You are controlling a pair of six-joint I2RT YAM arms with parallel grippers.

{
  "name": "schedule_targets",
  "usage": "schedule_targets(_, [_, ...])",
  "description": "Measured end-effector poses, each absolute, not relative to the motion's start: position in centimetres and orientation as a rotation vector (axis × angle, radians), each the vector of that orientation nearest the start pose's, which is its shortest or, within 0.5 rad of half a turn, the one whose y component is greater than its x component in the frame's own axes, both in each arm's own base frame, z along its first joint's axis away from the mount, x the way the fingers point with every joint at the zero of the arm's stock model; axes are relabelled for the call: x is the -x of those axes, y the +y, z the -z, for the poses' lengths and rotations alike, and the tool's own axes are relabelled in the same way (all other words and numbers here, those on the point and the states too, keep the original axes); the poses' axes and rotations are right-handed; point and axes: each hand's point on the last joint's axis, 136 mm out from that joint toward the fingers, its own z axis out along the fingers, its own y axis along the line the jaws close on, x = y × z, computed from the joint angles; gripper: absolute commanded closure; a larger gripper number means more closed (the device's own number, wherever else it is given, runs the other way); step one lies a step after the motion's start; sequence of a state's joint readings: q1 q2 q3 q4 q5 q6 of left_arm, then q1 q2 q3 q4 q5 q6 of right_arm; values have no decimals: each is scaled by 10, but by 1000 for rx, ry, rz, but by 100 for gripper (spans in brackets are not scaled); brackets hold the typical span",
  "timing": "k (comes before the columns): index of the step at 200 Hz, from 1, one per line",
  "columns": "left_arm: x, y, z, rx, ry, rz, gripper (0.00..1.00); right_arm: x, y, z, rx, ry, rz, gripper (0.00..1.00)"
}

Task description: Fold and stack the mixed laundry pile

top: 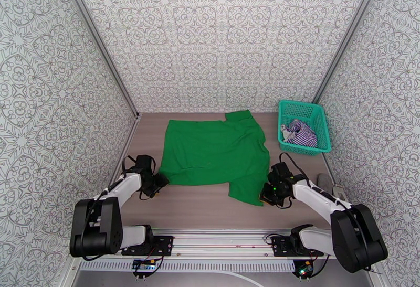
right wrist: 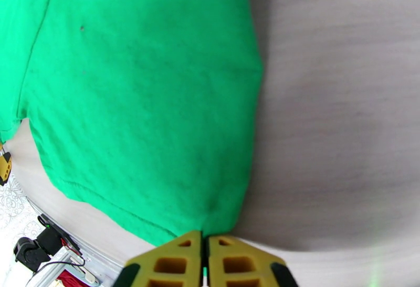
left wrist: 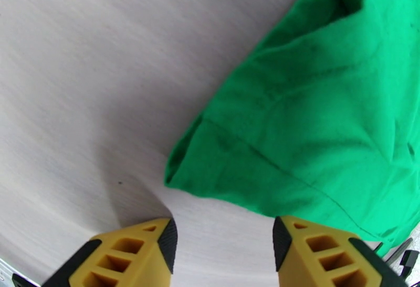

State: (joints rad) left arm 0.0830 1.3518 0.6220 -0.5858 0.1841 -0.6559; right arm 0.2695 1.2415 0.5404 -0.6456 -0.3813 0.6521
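Right wrist: right hand (right wrist: pixel 205 241) grips green T-shirt (right wrist: pixel 142 99) corner; left hand (left wrist: pixel 223 238) released nearby.

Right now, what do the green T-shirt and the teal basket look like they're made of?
Green T-shirt: soft matte knit cloth, possibly cotton; it creases and shows a stitched hem. Teal basket: rigid moulded plastic, judging by its open mesh walls.

T-shirt (top: pixel 215 151) flat on table (top: pixel 210 212), basket (top: pixel 326 130) to its right, top (top: pixel 302 135) inside basket
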Motion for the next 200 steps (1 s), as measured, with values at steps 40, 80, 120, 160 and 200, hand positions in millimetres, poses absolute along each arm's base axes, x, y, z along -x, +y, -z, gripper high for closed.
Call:
schedule_targets(40, [-252, -8, -18, 1052, 2717, 362, 49, -186, 117, -26, -511, 2991, -674, 98])
schedule_targets(80, [-274, -2, -21, 1036, 2632, 382, 54, -186, 117, -29, -512, 2994, -673, 100])
schedule_targets(120, [-291, 3, -26, 1010, 2561, 377, 74, -189, 118, -38, -502, 2974, -681, 100])
schedule_targets(160, [-292, 6, -27, 1002, 2549, 352, 100, -188, 116, -46, -499, 2961, -671, 100])
schedule_targets(200, [-283, 6, -46, 962, 2516, 348, 100, -183, 112, -59, -493, 2940, -653, 100])
